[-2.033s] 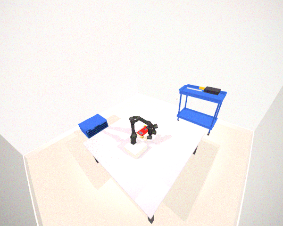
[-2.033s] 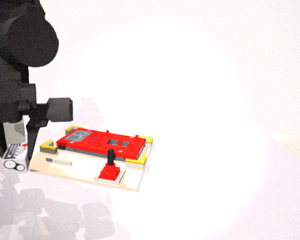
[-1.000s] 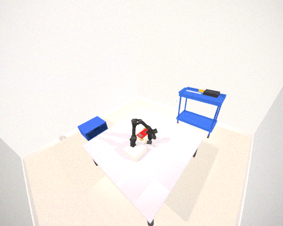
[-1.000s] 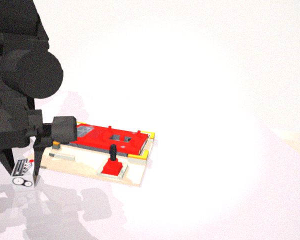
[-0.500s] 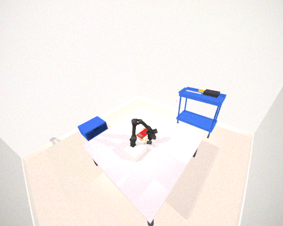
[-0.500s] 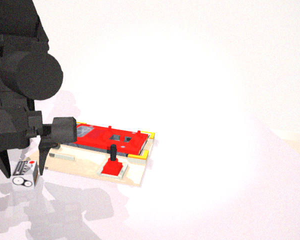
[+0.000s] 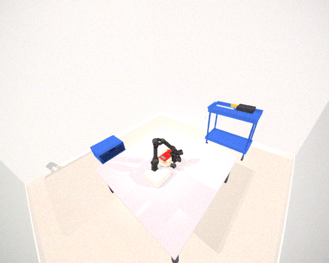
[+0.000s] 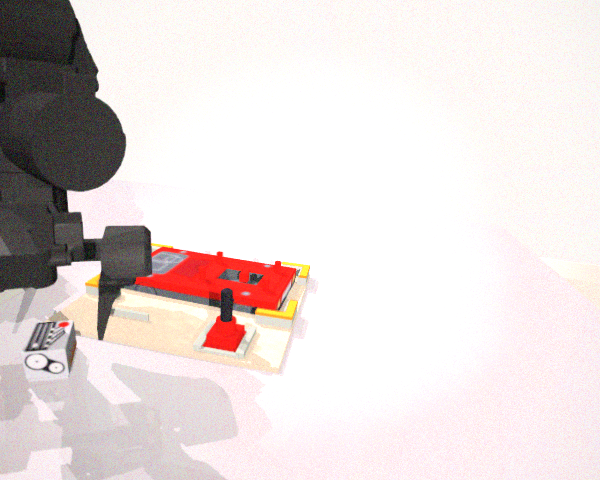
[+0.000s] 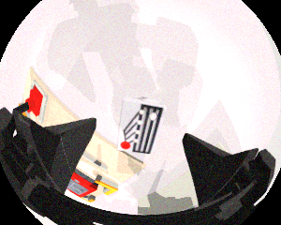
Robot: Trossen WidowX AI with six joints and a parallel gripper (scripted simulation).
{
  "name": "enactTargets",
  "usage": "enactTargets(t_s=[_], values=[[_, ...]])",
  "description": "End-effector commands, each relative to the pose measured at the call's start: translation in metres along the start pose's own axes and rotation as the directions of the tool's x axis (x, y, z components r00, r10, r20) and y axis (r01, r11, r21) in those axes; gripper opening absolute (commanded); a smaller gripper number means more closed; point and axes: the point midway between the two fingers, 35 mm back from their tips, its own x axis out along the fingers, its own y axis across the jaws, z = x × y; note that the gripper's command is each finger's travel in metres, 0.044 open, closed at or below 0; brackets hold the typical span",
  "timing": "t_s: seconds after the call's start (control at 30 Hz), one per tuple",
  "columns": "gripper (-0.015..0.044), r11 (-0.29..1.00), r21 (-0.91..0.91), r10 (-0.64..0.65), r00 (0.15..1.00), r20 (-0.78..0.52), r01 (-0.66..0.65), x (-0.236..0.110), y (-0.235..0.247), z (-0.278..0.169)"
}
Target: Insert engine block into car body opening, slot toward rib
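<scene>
Top view: we see the arm (image 7: 159, 149) bent over the white desk (image 7: 187, 192), its pincer (image 7: 174, 161) down just beside the red car body (image 7: 165, 155); a blue cart (image 7: 232, 127) stands well beyond the car body, a blue crate (image 7: 108, 148) off to its other side.
Exterior view: we see the engine block (image 8: 49, 350) resting on the desk, off the near corner of the tan board (image 8: 176, 330) that carries the car body (image 8: 212, 276); the opening (image 8: 241, 276) in the car body shows dark, and a black lever on a red base (image 8: 225, 328) stands on the board in front of it.
Pincer, exterior view: we see its fingers (image 8: 106, 304) spread wide, one on each side of the block, gripping nothing.
Wrist view: we find the block (image 9: 142, 127) lying between the two dark fingers, touching neither, with the board (image 9: 53, 107) to one side.
</scene>
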Motion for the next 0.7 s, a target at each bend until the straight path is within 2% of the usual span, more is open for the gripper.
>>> enactTargets(t_s=[0.0,0.2,0.67], values=[[0.044,1.0,0.005,0.007,1.0,0.013,-0.007,-0.018,0.002,0.004],[0.044,1.0,0.005,0.007,1.0,0.013,-0.007,-0.037,0.002,0.003],[0.044,1.0,0.003,0.006,1.0,0.01,-0.006,-0.034,0.002,0.003]])
